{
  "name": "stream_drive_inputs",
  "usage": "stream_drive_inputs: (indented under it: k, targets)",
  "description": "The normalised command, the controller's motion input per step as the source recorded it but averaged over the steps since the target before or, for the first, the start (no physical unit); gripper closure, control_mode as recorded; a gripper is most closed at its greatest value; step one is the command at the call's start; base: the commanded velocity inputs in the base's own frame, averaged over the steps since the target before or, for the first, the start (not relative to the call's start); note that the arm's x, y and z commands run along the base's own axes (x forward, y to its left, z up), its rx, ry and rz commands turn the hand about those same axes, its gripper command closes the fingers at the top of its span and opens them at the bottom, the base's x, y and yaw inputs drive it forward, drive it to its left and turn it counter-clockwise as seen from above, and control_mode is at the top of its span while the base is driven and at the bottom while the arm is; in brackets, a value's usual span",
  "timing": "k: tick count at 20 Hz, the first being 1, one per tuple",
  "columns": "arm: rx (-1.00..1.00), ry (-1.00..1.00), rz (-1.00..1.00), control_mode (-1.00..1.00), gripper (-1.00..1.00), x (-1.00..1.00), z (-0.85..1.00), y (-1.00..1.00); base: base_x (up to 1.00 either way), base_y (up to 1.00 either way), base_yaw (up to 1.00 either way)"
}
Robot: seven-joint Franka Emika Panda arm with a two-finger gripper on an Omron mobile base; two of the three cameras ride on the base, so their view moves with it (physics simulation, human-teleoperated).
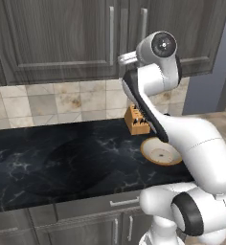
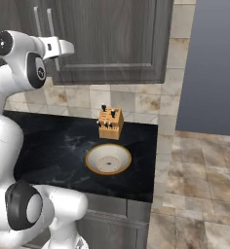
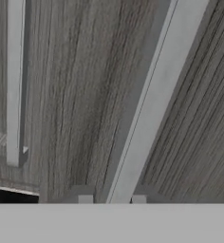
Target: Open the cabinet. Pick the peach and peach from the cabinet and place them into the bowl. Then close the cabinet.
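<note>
You see the cabinet [image 1: 62,38] on the wall above the desk [image 1: 48,162], and its left door is shut, but the right door is slightly open. Each door carries one long silver handle: the left handle [image 1: 111,36] and the right handle [image 1: 144,24] stand close to the middle seam.

The arm is raised to the cabinet. In the hand view the tool [image 3: 112,200] is very near the door, and the right handle [image 3: 152,104] runs as a pale bar slanting from the top down to the space between the two fingertips [image 3: 85,199]. The tips stand one on each side of the bar's lower end, so the tool is spread around the handle; you cannot tell if the tips already touch it. The left handle [image 3: 14,80] is at the left of this view, apart from the tool.

In the right base view the end of the arm [image 2: 58,47] reaches just beside the two handles [image 2: 44,22].

The bowl [image 2: 108,159] sits on the dark marble desk [image 2: 48,146], near its front edge, with a tan rim and a pale inside. You see nothing lying in it. The knife block [image 2: 110,123] stands just behind the bowl, near the tiled wall [image 2: 136,102]. In the left base view the bowl [image 1: 159,152] is partly hidden by the arm, and the knife block [image 1: 136,119] too.

With the right door only slightly open, the peaches cannot be seen.
</note>
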Motion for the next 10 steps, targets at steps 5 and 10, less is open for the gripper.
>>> stream_drive_inputs:
  k: [5,10]
  targets:
    - [0.00,0.00,0.05,-1.00,1.00,-0.65,0.00,-0.27,0.00,0.00,0.00]
    - [0.00,0.00,0.06,-1.00,1.00,-0.69,0.01,-0.32,0.00,0.00,0.00]
